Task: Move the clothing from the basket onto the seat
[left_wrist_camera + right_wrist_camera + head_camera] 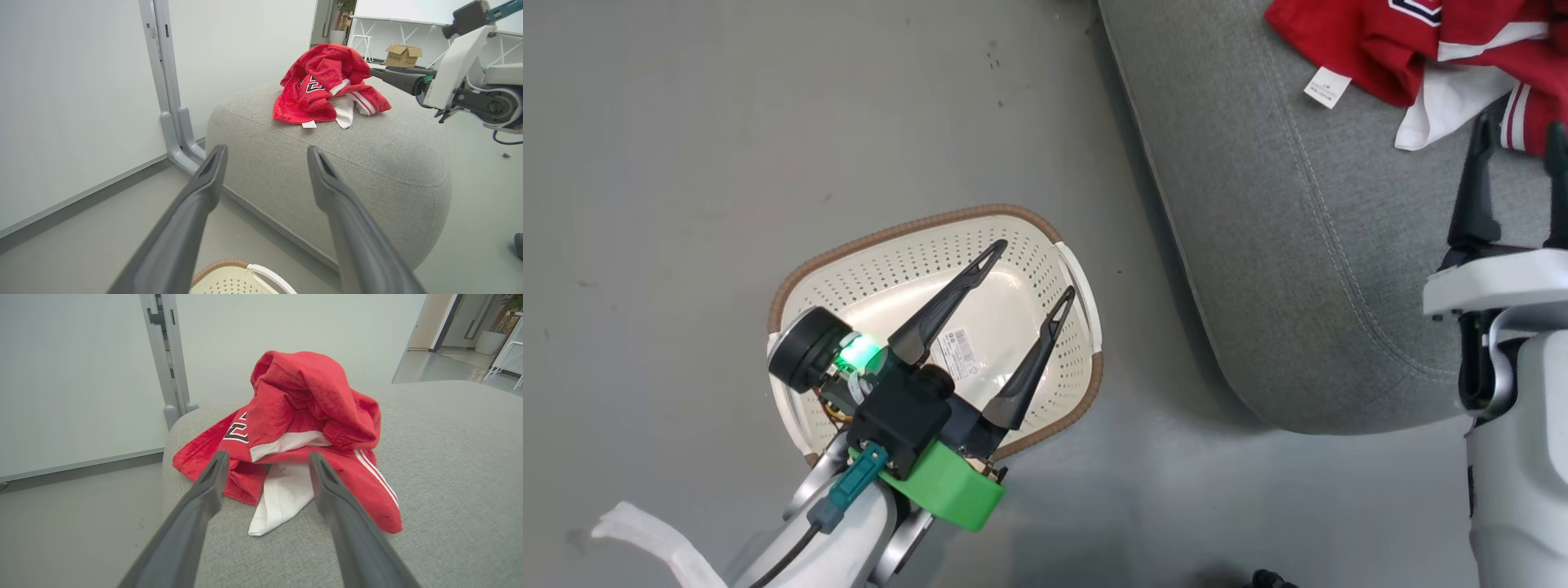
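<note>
Right gripper (1522,131) of mine gapes empty at the clothing (1380,41) on the seat (1258,204); left gripper (1033,267) hangs spread over the basket (890,253).

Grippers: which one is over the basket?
The left gripper: its open fingers hang above the basket. The right gripper, also open, is over the seat, fingertips at the edge of the clothing.
</note>
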Controlling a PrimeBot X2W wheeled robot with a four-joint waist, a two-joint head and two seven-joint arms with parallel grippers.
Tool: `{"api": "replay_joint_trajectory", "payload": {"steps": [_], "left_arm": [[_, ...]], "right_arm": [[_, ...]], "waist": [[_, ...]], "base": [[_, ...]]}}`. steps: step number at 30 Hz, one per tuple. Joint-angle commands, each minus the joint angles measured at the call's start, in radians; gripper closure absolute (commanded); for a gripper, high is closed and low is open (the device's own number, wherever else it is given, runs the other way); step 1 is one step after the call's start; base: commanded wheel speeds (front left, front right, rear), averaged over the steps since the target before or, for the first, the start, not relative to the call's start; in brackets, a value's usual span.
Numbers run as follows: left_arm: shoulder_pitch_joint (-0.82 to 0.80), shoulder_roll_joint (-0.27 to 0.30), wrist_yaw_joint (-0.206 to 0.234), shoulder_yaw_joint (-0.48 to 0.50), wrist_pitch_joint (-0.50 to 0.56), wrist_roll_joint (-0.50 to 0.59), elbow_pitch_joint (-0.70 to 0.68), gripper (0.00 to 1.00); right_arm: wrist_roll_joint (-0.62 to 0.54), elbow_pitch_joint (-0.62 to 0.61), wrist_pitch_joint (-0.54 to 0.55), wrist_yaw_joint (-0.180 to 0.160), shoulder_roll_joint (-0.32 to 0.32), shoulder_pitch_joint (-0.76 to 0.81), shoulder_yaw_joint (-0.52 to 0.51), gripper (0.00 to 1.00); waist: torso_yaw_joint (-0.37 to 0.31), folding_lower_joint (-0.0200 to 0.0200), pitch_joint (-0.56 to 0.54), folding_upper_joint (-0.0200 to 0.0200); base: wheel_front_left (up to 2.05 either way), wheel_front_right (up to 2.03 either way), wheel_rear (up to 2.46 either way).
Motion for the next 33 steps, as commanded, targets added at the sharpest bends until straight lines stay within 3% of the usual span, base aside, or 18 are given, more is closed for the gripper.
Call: {"api": "replay_joint_trajectory", "payload": {"steps": [1, 10, 19, 26, 33], "left_arm": [[0.022, -0.001, 0.012, 0.011, -0.010, -0.014, 0.007, 0.00], [0.073, -0.017, 0.078, 0.093, -0.035, -0.050, 0.045, 0.00], [0.148, -0.045, 0.149, 0.291, -0.041, -0.078, 0.019, 0.00], [0.247, -0.080, 0.155, 0.445, -0.041, -0.066, 0.002, 0.00], [0.363, -0.114, 0.122, 0.523, -0.041, -0.041, 0.007, 0.00]], "right_arm": [[-0.004, -0.032, -0.003, -0.001, 0.007, 0.038, 0.013, 0.00], [0.000, -0.198, 0.000, -0.001, 0.055, 0.204, 0.126, 0.00], [-0.012, -0.350, 0.043, -0.001, 0.062, 0.310, 0.217, 0.00], [-0.004, -0.417, 0.087, -0.001, 0.064, 0.388, 0.239, 0.00], [0.001, -0.447, 0.125, -0.001, 0.064, 0.467, 0.254, 0.00]], "waist": [[0.031, 0.0000, -0.063, -0.0001], [0.109, 0.0000, -0.141, -0.0001], [0.184, 0.0000, -0.206, -0.0001], [0.221, 0.0000, -0.266, -0.0001], [0.231, 0.0000, -0.322, -0.0001]], "base": [[0.00, 0.00, 0.00], [0.00, 0.00, 0.00], [0.00, 0.00, 0.00], [0.00, 0.00, 0.00], [0.00, 0.00, 0.00]]}}
